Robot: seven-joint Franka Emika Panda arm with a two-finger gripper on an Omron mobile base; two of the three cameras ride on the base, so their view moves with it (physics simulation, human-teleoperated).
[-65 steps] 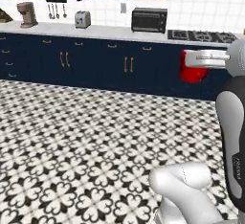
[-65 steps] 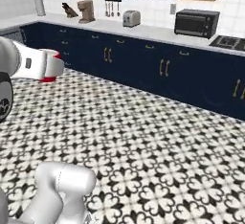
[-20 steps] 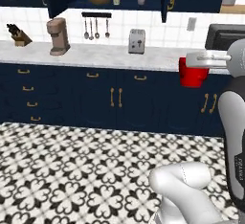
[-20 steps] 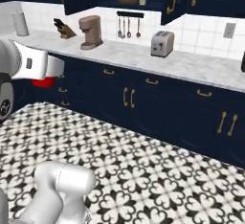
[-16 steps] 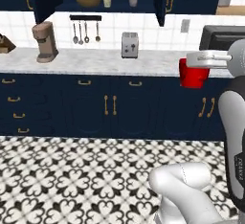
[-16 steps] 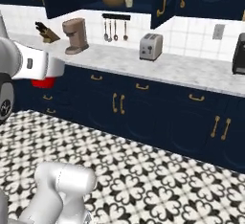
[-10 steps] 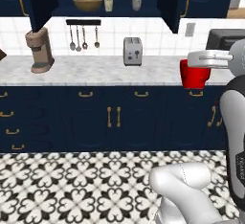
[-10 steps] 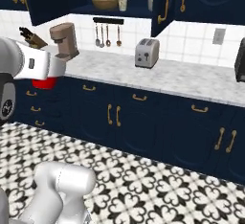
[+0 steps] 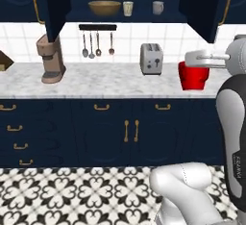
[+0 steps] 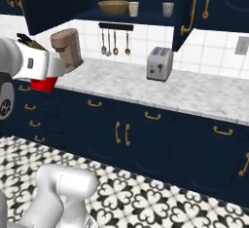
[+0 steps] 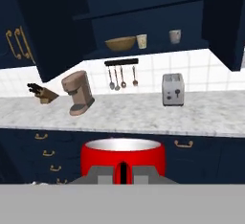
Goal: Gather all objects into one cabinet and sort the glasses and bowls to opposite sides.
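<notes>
Before the open cabinet (image 9: 125, 15), jaws nearly closed, pinching the handle of the red cup (image 9: 193, 75).

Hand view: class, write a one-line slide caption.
Pincer holds red cup before open cabinet.

Counts at this moment: one wooden bowl (image 9: 104, 7) is sitting on the open cabinet's shelf (image 9: 144, 17), with two mugs showing beside it, one cream mug (image 9: 128, 8) and one grey-white mug (image 9: 158, 7), and one red cup (image 9: 193, 75) is hanging in the air in front of the counter (image 9: 105, 85), making three handled cups and one bowl in all. On the counter, one coffee maker (image 9: 50, 59), one toaster (image 9: 151, 59) and one knife block (image 10: 28, 42) are standing, and four utensils (image 9: 97, 44) are hanging from one wall rail (image 9: 98, 27).
</notes>
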